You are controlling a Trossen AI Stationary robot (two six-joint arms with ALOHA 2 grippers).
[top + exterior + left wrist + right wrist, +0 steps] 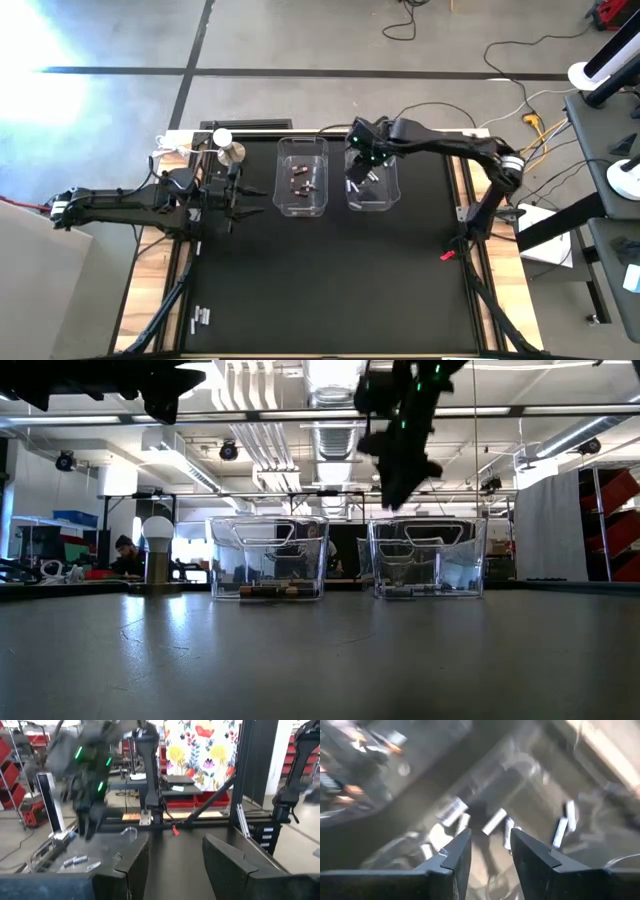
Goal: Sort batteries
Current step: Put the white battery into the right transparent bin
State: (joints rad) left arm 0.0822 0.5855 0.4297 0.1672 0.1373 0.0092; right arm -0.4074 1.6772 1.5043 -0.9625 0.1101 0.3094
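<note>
Your right gripper [358,172] hangs over the right clear bin [384,203], fingers parted and empty.
Silver batteries [495,821] lie in that bin, dark ones [301,180] in the left bin [284,205], a few more [200,319] near the table's front edge; your left gripper [243,198] waits open, holding nothing.

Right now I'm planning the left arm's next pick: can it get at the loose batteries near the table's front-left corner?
Probably yes. The left gripper hangs open on that side, and bare mat lies between it and the loose batteries.
</note>
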